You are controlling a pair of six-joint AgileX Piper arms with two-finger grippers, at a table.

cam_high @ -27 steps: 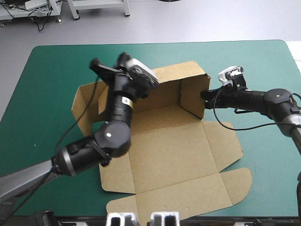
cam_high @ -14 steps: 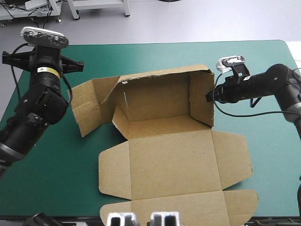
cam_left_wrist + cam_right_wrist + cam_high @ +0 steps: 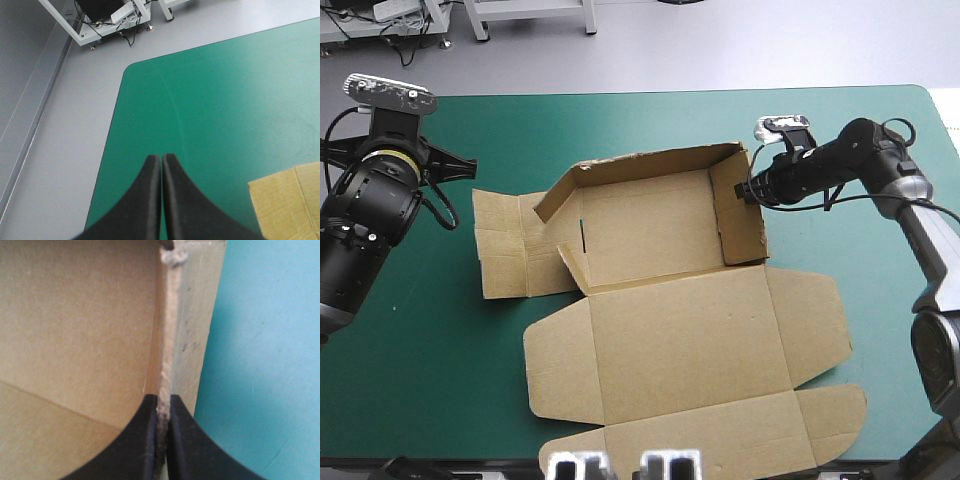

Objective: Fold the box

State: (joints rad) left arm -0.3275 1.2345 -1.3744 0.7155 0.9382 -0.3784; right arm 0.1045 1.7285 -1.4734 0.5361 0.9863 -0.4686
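The brown box (image 3: pixel 670 330) lies half formed in the middle of the table: its back wall and right wall (image 3: pixel 740 215) stand up, its left wall panel (image 3: pixel 515 245) lies flat, and the wide lid sheet spreads toward the table's near edge. My right gripper (image 3: pixel 745 190) is shut on the top edge of the right wall (image 3: pixel 167 340), the board's edge pinched between the fingers (image 3: pixel 150 440). My left gripper (image 3: pixel 161 162) is shut on nothing, raised over the table's far left corner, with a corner of the box (image 3: pixel 290 200) beside it.
Bare teal-green cover (image 3: pixel 880 260) stretches right of the box and along the far edge (image 3: pixel 620 115). The left arm's body (image 3: pixel 370 210) hangs over the table's left side. Grey floor (image 3: pixel 60 125) shows beyond the left edge.
My left arm pulled out of the box and swung back to the far left. The left wall panel dropped flat. My right gripper turned the right wall further in, and the box shifted slightly.
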